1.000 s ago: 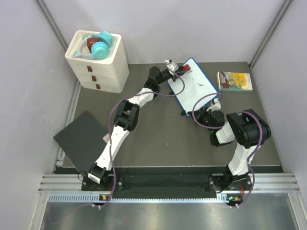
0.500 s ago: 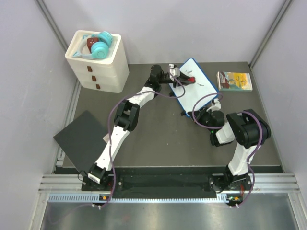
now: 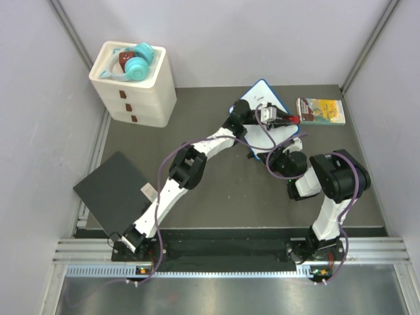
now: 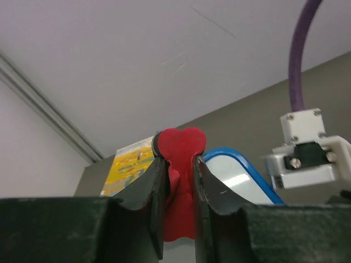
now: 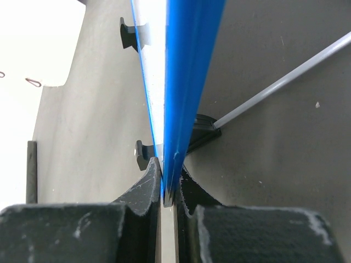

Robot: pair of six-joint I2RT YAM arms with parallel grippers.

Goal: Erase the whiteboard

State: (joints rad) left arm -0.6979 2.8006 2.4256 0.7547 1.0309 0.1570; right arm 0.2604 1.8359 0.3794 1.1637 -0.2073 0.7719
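- Red eraser (image 4: 178,143) is clenched between the left fingers (image 4: 152,189), at the right edge of the whiteboard (image 3: 264,92) and near the book (image 3: 320,111).
- Right fingers (image 5: 147,189) pinch the board's blue rim at its near edge. They prop it tilted off the counter (image 3: 236,197), at the far right-centre.
- Step in hand, as I judge it: a wiping stroke at its right-hand end.
- The arm hides whether ink remains. Next, the eraser needs to go back across the white face under light pressure while the right grip holds steady.
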